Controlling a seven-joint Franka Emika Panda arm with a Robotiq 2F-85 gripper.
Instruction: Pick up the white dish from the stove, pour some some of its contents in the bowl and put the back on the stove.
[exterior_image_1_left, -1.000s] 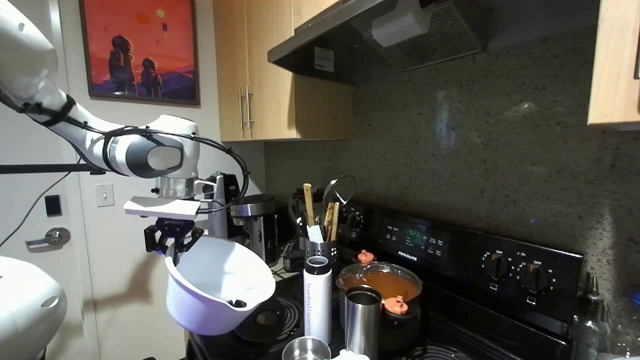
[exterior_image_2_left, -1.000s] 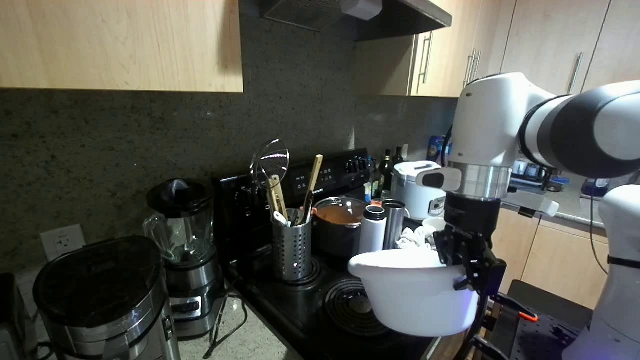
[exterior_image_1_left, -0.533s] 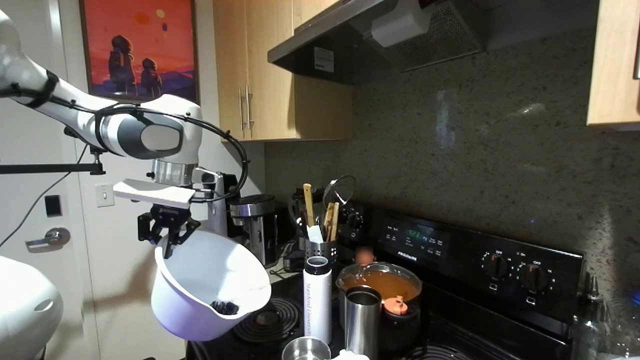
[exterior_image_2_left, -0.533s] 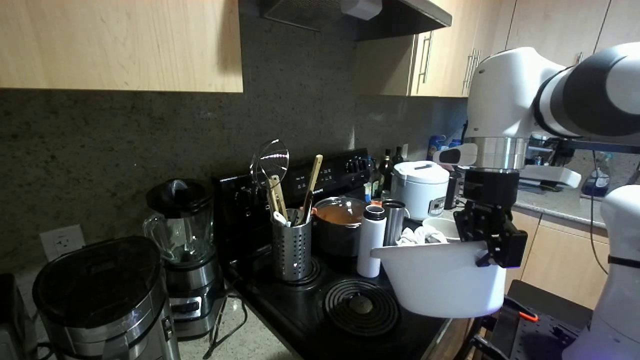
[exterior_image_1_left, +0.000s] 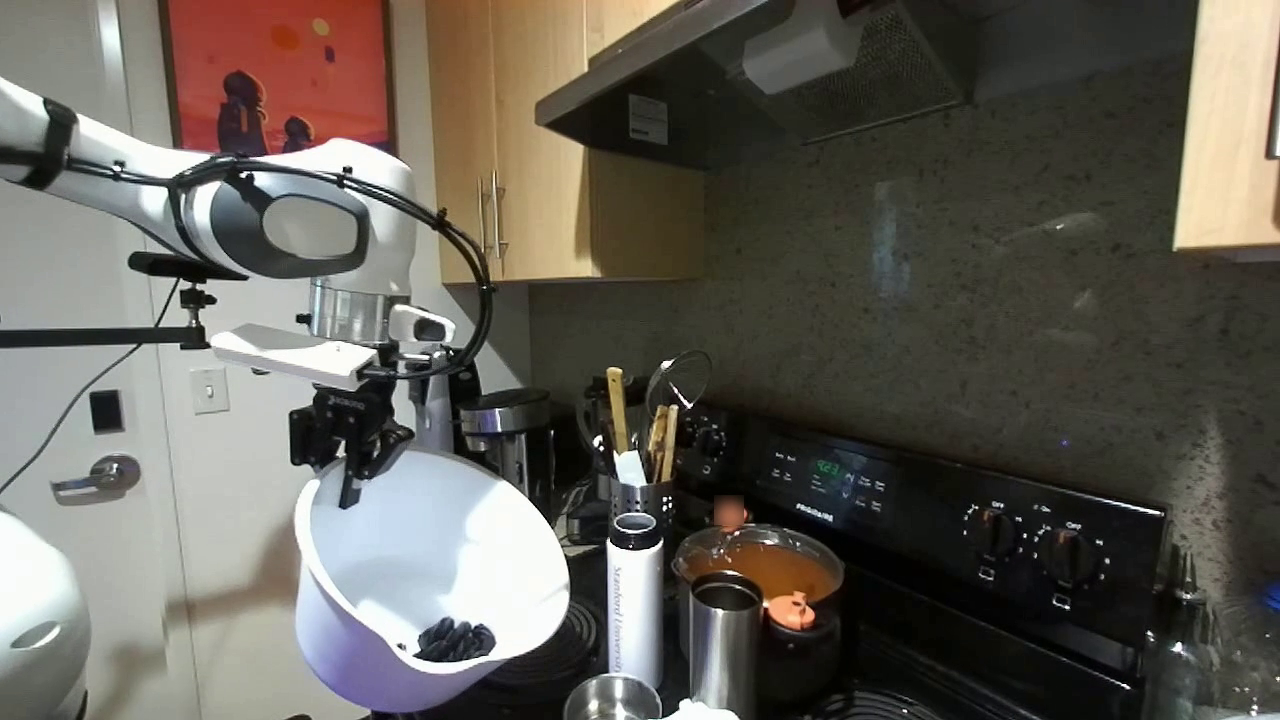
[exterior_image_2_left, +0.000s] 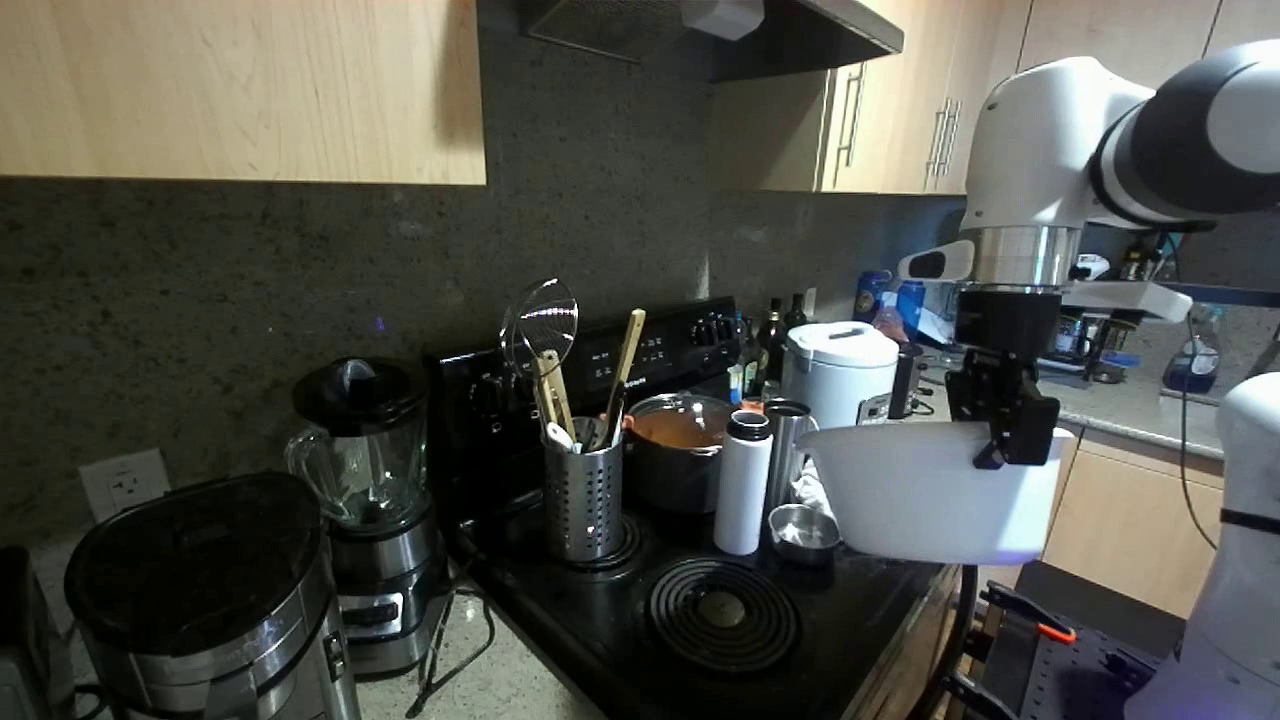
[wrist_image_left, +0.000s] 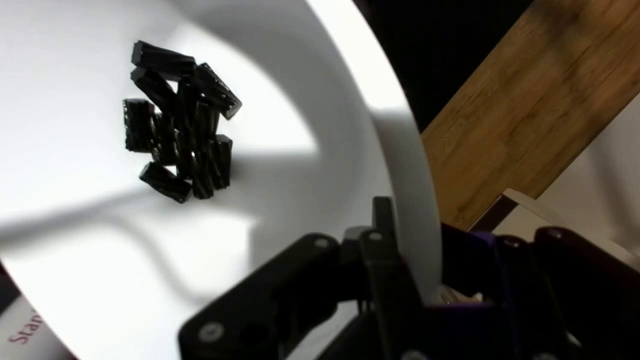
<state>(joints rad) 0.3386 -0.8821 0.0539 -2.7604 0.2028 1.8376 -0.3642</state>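
White dish (exterior_image_1_left: 420, 565), in gripper (exterior_image_1_left: 338, 484), mouth upward (tilted)

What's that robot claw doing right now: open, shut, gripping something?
Gripper: closed, holding the white dish by its rim.

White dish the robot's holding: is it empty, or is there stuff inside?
Not empty: the wrist view shows short black pieces lying in a clump inside the white dish.

Patchy glare inside the dish (wrist_image_left: 280, 185)
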